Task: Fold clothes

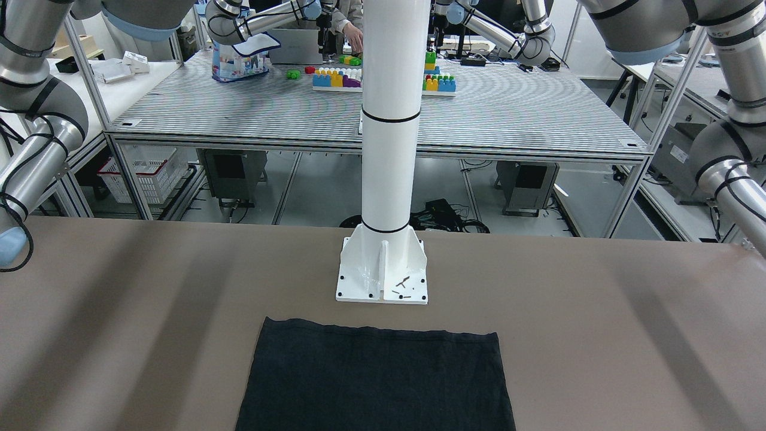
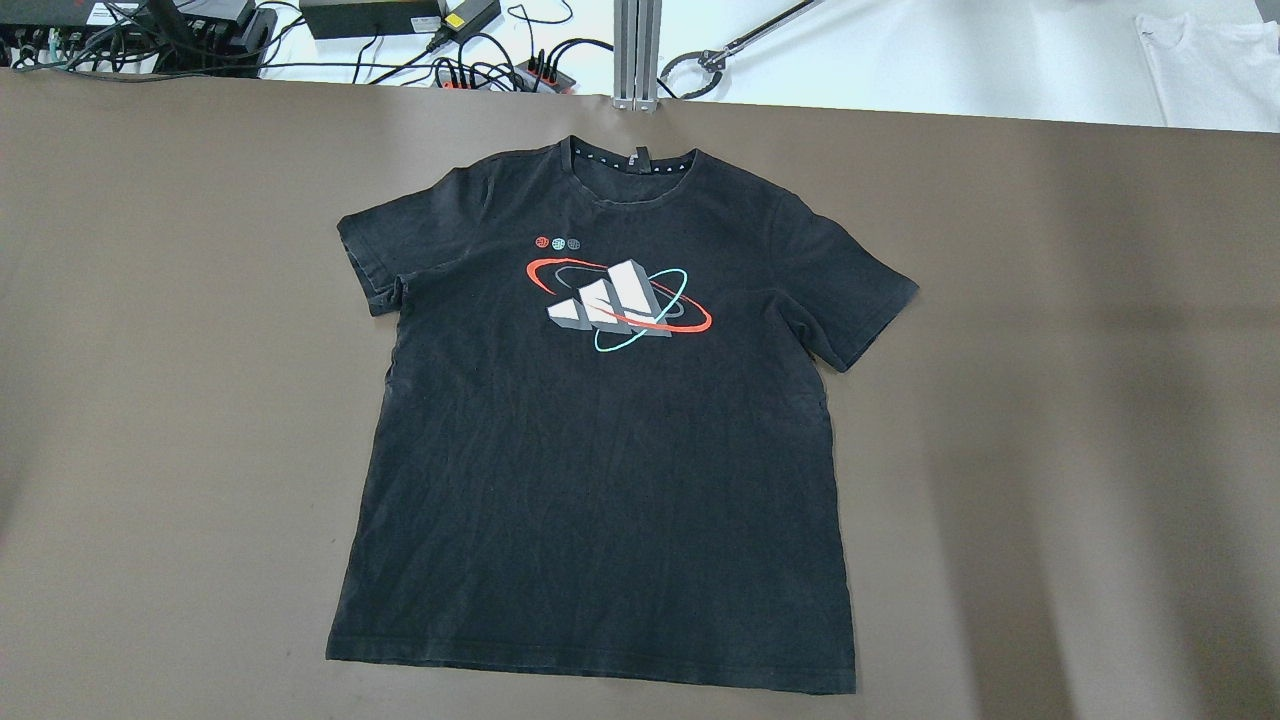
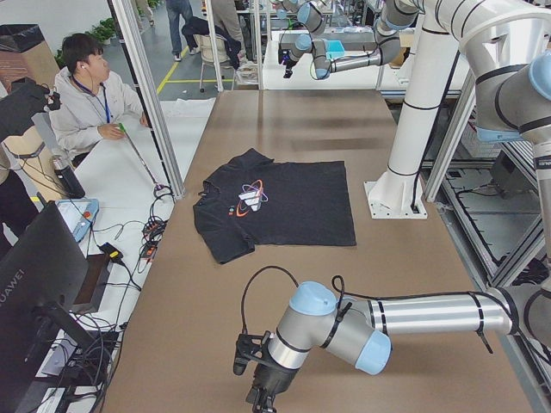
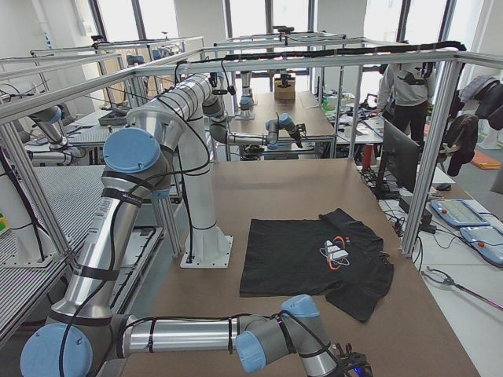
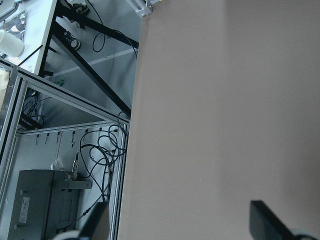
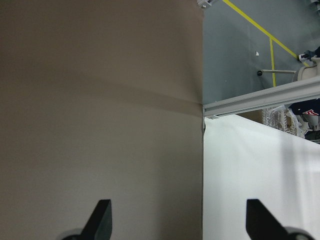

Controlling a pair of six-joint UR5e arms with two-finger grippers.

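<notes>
The clothes are one black T-shirt (image 2: 600, 450) with a white, red and teal chest print. It lies flat and spread, face up, at the table's middle, collar toward the far edge. It also shows in the front-facing view (image 1: 377, 377) and in both side views (image 3: 284, 206) (image 4: 314, 255). My left gripper (image 5: 180, 222) is open and empty over bare table at the left end, far from the shirt. My right gripper (image 6: 180, 220) is open and empty over the table's right end by its edge.
A white pole (image 1: 392, 120) on a base plate (image 1: 383, 281) stands just behind the shirt's hem on the robot's side. Cables and power strips (image 2: 480, 70) lie past the far edge. A seated operator (image 3: 86, 103) is beside the table.
</notes>
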